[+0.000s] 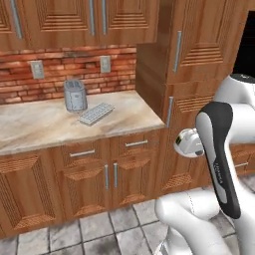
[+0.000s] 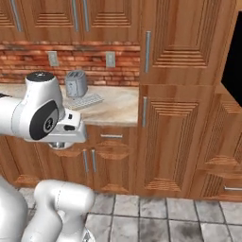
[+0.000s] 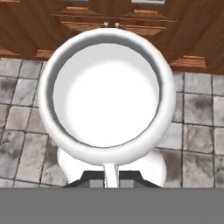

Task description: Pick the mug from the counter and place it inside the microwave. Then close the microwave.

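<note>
One small white round mug [image 3: 107,94] fills the hand view, its open mouth facing the camera, rim up close, pale inside. The end effector [image 3: 110,179] is clamped tight on it, the two dark finger tips pinching the handle at the bottom edge of that view. Below the mug lie grey stone floor tiles [image 3: 199,144] and brown wooden cabinet fronts, so the mug is off the worktop and out over the floor.

In the left base view the beige marbled stone worktop [image 1: 45,124] carries two things: one grey metal toaster [image 1: 75,95] standing at the back by the red brick wall [image 1: 55,64], and one flat pale grey ribbed rack [image 1: 96,113] (hard to say what it is exactly) lying just in front of the toaster to its right. Two wall sockets sit on the brick above the toaster. The white arm [image 1: 219,149] rises right of the toaster, in front of the tall wooden cabinet [image 1: 194,55].

To the far right of the toaster, a black opening [image 2: 233,56] shows at the frame edge.
</note>
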Tool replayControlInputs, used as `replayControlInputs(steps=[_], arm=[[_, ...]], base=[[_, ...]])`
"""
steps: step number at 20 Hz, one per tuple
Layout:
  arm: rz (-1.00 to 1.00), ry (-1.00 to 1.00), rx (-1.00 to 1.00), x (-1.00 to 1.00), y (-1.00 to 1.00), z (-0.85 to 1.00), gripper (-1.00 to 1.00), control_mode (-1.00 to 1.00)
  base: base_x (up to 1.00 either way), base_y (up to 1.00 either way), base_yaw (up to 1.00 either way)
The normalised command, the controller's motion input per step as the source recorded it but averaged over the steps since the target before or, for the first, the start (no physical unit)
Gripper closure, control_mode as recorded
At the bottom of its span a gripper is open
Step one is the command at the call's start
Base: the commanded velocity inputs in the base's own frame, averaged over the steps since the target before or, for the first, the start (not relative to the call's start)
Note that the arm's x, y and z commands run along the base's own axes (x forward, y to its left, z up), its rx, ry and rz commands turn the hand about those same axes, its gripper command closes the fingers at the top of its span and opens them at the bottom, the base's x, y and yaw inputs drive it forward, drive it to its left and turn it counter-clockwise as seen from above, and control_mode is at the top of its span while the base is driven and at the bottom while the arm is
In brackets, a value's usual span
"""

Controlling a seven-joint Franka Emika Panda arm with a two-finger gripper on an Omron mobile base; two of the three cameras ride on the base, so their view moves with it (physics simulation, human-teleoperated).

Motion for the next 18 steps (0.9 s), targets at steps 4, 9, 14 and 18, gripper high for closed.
replayControlInputs(steps=[4,9,14,18], arm=[[0.0,0.0,0.0,0.0,0.0,0.0,1.0,1.0],[0.0,0.0,0.0,0.0,0.0,0.0,1.0,1.0],[0.0,0.0,0.0,0.0,0.0,0.0,1.0,1.0],[0.0,0.0,0.0,0.0,0.0,0.0,1.0,1.0]], base=[[-0.35,-0.55,-0.6],[-0.24,-0.44,-0.65],[-0.5,-0.33,-0.59],[-0.43,-0.13,-0.34]])
